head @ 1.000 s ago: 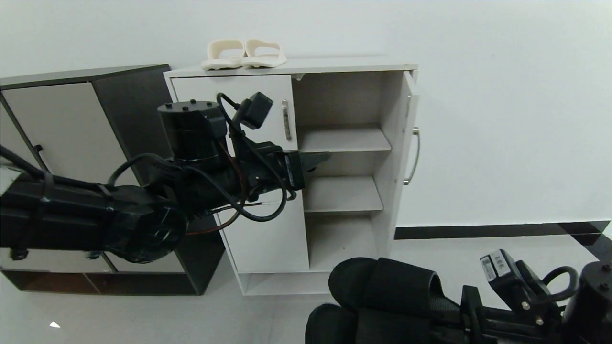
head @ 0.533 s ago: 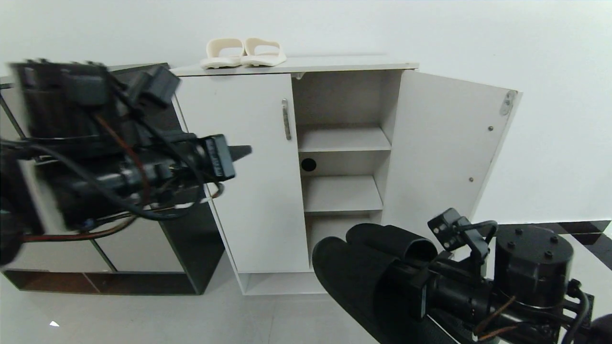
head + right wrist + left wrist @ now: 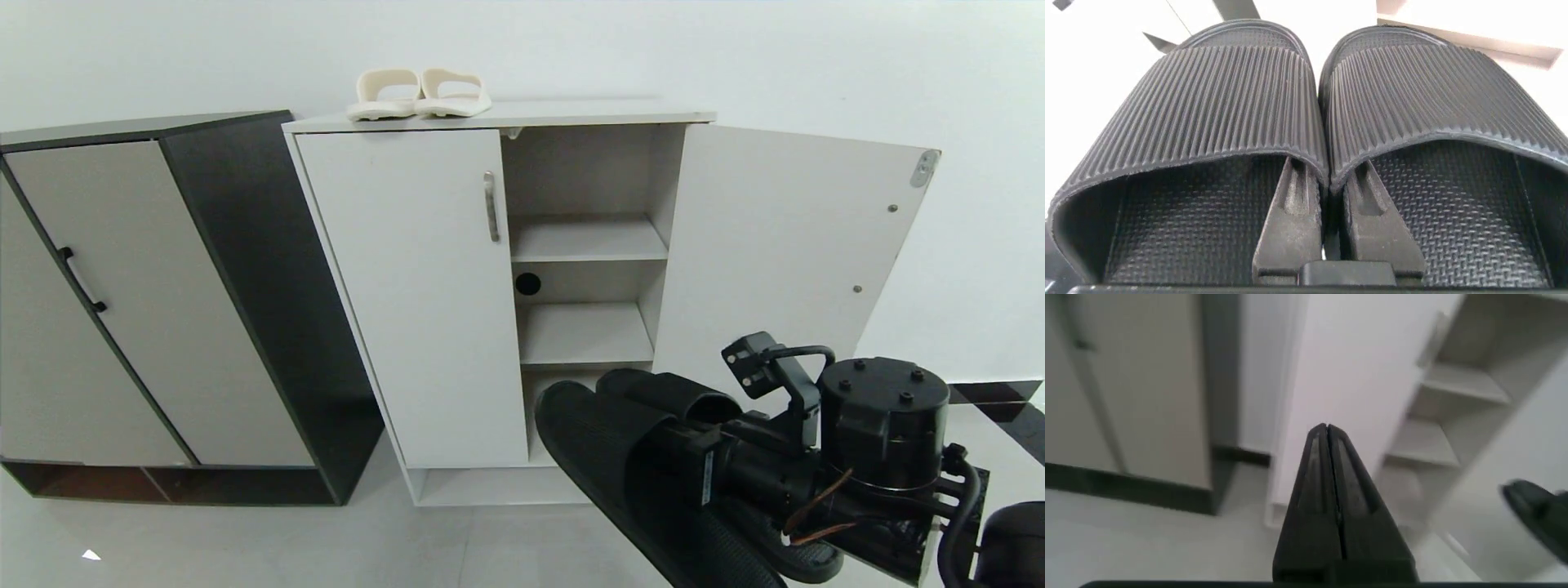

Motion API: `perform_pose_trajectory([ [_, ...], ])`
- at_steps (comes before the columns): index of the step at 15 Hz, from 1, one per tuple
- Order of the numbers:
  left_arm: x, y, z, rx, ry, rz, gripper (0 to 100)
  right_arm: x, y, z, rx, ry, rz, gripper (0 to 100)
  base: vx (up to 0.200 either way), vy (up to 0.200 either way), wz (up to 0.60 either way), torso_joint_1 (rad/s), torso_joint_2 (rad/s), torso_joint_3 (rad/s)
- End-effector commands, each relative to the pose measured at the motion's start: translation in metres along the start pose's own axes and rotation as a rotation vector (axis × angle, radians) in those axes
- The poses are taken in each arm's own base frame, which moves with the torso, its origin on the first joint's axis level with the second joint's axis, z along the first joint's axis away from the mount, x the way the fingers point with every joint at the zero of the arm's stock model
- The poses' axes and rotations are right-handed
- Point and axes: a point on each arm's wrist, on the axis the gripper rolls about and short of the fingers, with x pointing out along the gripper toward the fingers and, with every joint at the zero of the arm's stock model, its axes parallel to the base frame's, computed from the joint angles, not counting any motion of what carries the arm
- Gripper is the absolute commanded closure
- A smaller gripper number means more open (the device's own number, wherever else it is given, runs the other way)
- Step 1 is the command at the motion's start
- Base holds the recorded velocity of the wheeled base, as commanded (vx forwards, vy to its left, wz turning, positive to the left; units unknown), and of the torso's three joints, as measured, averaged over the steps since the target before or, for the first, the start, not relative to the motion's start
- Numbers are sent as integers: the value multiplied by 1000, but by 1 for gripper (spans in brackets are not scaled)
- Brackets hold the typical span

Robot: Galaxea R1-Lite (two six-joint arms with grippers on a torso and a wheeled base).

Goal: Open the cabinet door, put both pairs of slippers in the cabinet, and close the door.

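Observation:
A white cabinet [image 3: 408, 286] stands against the wall with its right door [image 3: 784, 253] swung wide open and its left door shut. Bare shelves [image 3: 584, 331] show inside. A cream pair of slippers [image 3: 420, 94] lies on the cabinet top. My right gripper [image 3: 694, 469] is shut on a black pair of slippers [image 3: 620, 433], held in front of the lowest compartment. In the right wrist view its fingers [image 3: 1290, 204] reach inside the black slippers [image 3: 1396, 90] and pinch their adjoining sides. My left gripper [image 3: 1327, 433] is shut and holds nothing, drawn back to the left, out of the head view.
A dark cabinet [image 3: 163, 286] with a pale door and a black handle stands directly left of the white one. Pale floor spreads in front of both. A black skirting strip [image 3: 996, 392] runs along the wall at the right.
The right door has swung from edge-on to wide open. My left arm has drawn back to the left, out of the head view. My right arm has turned the black slippers toward the cabinet's lower opening.

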Motion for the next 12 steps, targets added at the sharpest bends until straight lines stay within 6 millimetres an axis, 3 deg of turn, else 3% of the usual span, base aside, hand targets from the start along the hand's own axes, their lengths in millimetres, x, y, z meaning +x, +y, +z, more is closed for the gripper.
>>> perform_pose_trajectory([
  [1, -51, 23, -92, 24, -134, 194, 100, -1, 0, -1, -1, 1, 2, 100, 0, 0, 0, 0, 0, 0],
  [3, -44, 23, -119, 38, -84, 164, 100, -1, -1, -2, -1, 4, 1, 100, 0, 0, 0, 0, 0, 0],
  [5, -35, 20, -134, 49, -70, 60, 100, -2, -1, -4, -3, 14, 2, 100, 0, 0, 0, 0, 0, 0],
  [6, -29, 16, -143, 49, -90, -85, 100, -3, -1, -5, -3, 16, 6, 100, 0, 0, 0, 0, 0, 0],
  [10, -29, 13, -148, 98, -38, -257, 100, 1, 2, -12, -4, 45, 16, 100, 0, 0, 0, 0, 0, 0],
  [12, -29, 14, -148, 151, -49, -199, 100, 1, 3, -13, -5, 49, 20, 100, 0, 0, 0, 0, 0, 0],
])
